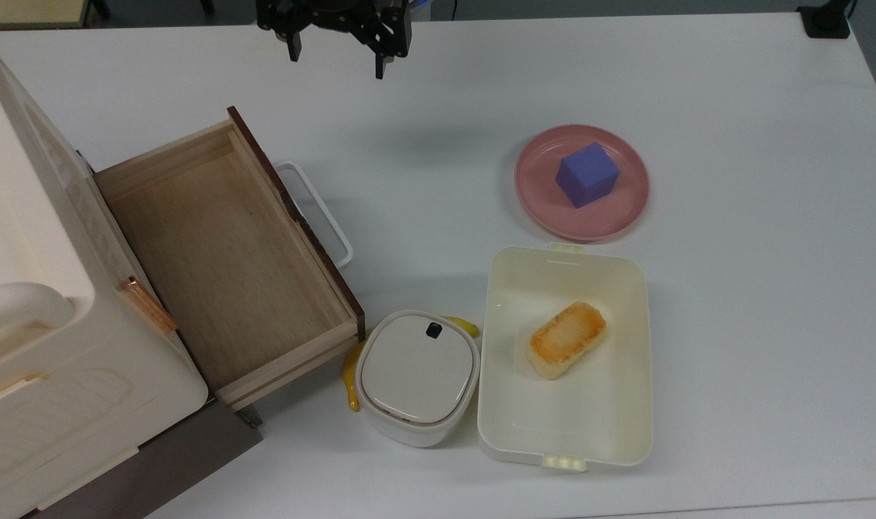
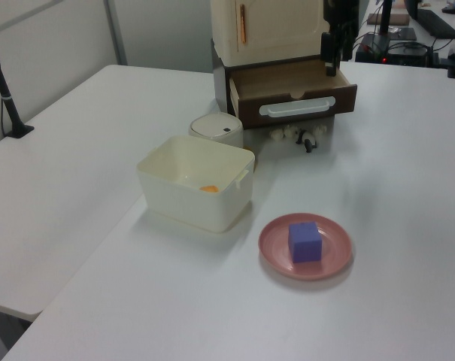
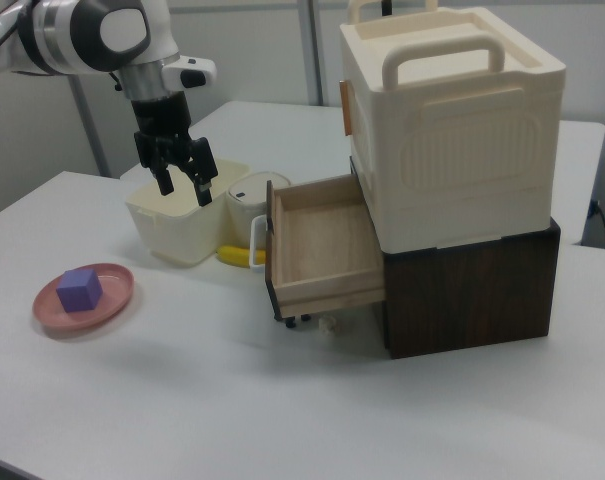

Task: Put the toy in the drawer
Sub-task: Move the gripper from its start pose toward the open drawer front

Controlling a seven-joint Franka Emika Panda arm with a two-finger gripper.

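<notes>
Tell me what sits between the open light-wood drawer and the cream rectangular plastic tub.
In the top view, a white rounded lidded container stands between the drawer and the tub, with a yellow banana peeking out around it.

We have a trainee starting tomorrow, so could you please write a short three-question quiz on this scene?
1. True or false: the drawer stands pulled out with nothing inside it.
2. What sits on the pink plate? A) a red ball B) a purple cube C) a mug
3. Fill in: the pincer hangs above the table with its fingers ____ and nothing between them.
Key: 1 true; 2 B; 3 open.
</notes>
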